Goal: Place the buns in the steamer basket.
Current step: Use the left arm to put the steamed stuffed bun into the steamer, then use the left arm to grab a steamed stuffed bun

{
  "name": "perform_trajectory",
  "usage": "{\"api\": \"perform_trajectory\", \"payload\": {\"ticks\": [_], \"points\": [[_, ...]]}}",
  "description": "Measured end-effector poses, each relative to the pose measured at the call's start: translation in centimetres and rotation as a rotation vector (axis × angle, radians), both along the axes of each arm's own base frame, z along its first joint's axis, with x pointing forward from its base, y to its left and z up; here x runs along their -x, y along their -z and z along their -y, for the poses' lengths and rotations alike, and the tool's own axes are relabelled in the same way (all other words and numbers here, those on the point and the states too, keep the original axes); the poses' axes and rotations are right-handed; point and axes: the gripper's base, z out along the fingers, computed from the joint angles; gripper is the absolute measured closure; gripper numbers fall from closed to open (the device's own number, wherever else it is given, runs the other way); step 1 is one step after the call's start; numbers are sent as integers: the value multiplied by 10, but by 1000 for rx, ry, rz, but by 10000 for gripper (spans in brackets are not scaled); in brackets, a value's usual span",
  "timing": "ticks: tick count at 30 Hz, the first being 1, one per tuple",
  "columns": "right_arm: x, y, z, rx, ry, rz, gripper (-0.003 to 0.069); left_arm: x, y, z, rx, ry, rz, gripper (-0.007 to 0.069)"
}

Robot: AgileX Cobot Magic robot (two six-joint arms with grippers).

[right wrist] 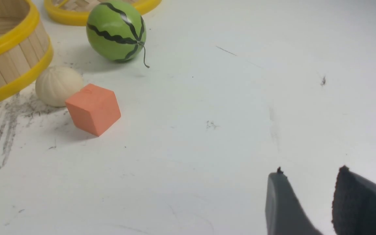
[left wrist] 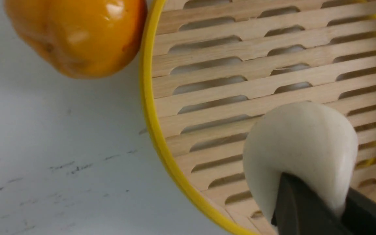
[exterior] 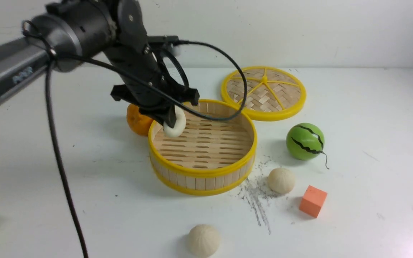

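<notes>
The buns, three small cream-white round balls of soft foam-like stuff, look light and squashy to me, so I would pinch each across its widest part, gently, because a hard squeeze folds it and it could spring out. Closest to me, the nearest bun point(exterior: 203, 240) sits alone on the white table point(exterior: 84, 200), round and matte, with faint pleats running to its crown. A little further off, the second bun point(exterior: 281, 180) lies just beside the small orange foam cube point(exterior: 313, 200) and near the wall of the round bamboo-slat steamer basket point(exterior: 203, 172) with its yellow plastic rims. My right gripper point(right wrist: 310, 182) hangs parted and empty over bare table. Beyond that, my left gripper point(exterior: 172, 122) is clenched on the third bun point(exterior: 175, 125), which is plainly flattened between the fingers and hangs just inside the basket's left rim, above the slatted floor. The glossy orange fruit point(exterior: 139, 120) rests against the basket outside. Farthest back is the flat woven yellow-spoked lid, with the green black-striped melon ball point(exterior: 305, 141) nearer.
</notes>
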Motion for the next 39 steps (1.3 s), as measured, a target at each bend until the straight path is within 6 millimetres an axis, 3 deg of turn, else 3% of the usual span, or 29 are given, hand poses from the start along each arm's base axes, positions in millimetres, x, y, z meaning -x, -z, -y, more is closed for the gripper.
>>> {"api": "perform_trajectory", "payload": {"ticks": [4,9,10,11,15,17,21,22,24,28,33,34,36,39], "points": [[0,0,0,0,0,0,420,-6,33,20,-99,18,18,486],[0,0,0,0,0,0,420,-13,57,22,-160,-56,23,239],[0,0,0,0,0,0,420,-14,57,22,-162,-55,24,239],[0,0,0,0,0,0,420,-15,60,21,-174,-65,22,162],[0,0,0,0,0,0,420,-16,50,21,-178,-76,28,53],[0,0,0,0,0,0,420,-17,37,21,-175,-84,32,42],[0,0,0,0,0,0,420,-11,-11,20,-131,-101,35,53],[0,0,0,0,0,0,420,-10,-12,21,-128,-101,33,54],[0,0,0,0,0,0,420,-1,-43,21,-62,-80,55,62],[0,0,0,0,0,0,420,24,-68,29,-17,-33,64,65],[0,0,0,0,0,0,420,78,-55,55,-78,89,-25,65],[0,0,0,0,0,0,420,80,-54,54,-82,89,-31,65],[0,0,0,0,0,0,420,109,-31,65,-129,153,-117,65],[0,0,0,0,0,0,420,132,-4,70,-187,200,-204,65]]}}
